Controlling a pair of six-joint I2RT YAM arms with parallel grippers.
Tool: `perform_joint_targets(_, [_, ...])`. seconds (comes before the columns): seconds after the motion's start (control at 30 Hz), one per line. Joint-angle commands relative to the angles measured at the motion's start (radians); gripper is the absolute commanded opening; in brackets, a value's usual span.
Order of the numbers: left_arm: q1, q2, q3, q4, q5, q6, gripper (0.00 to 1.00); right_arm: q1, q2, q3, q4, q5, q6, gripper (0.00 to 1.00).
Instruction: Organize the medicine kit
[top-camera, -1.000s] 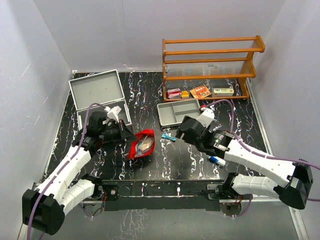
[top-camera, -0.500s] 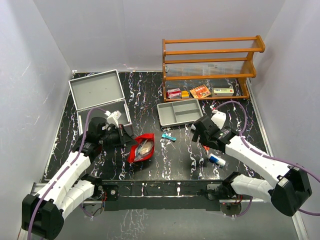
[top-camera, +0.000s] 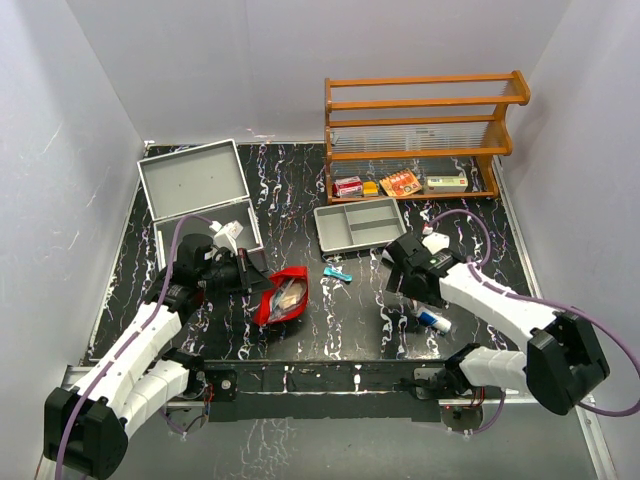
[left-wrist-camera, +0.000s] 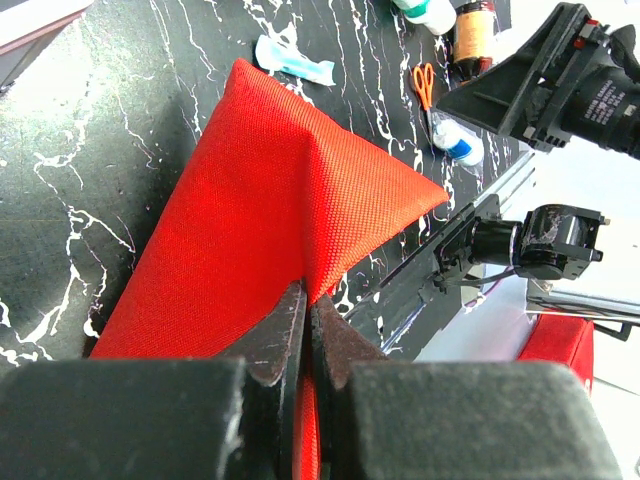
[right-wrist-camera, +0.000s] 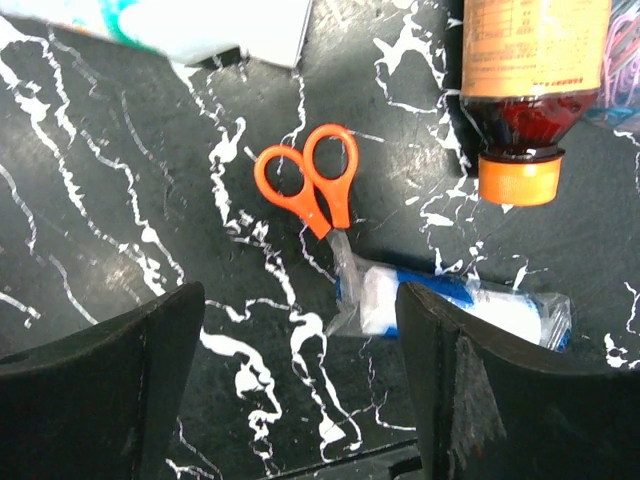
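While my left claw (left-wrist-camera: 305, 297) is clamping a fold of the limp red pouch (left-wrist-camera: 260, 200), my right claw (right-wrist-camera: 300, 380) is gaping empty above the scissors (right-wrist-camera: 323, 212).

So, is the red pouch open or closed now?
Open. In the top view the red pouch gapes upward and pale items show inside it. The left gripper pinches its fabric.

The pouch (top-camera: 284, 297) lies right of the case (top-camera: 193, 178), the tray (top-camera: 345, 232) before the rack (top-camera: 425, 80).
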Motion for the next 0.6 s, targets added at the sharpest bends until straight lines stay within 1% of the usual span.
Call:
perform_joint_targets(0.0, [-0.003,-0.006,0.014,0.019,0.018,0.012,0.00,-0.044,0.068,0.014,0.071,0.009,-0.037,0.73])
perform_joint_targets(0.1, [-0.004,0.000,0.016,0.019,0.017,0.014,0.00,-0.054,0.113,0.041,0.105,0.001,-0.117,0.68])
perform_joint_targets(0.27, [-0.004,0.007,0.014,0.021,0.008,0.007,0.00,-0.033,0.169,0.122,0.197,-0.116,-0.268,0.63])
perform_joint_targets(0.43, [-0.003,0.011,0.017,0.010,0.008,0.003,0.00,0.084,0.263,0.211,0.284,-0.176,-0.373,0.65])
perform_joint_targets(0.57, [-0.003,0.013,0.029,-0.010,0.008,-0.002,0.00,0.164,0.382,0.282,0.331,-0.157,-0.464,0.66])
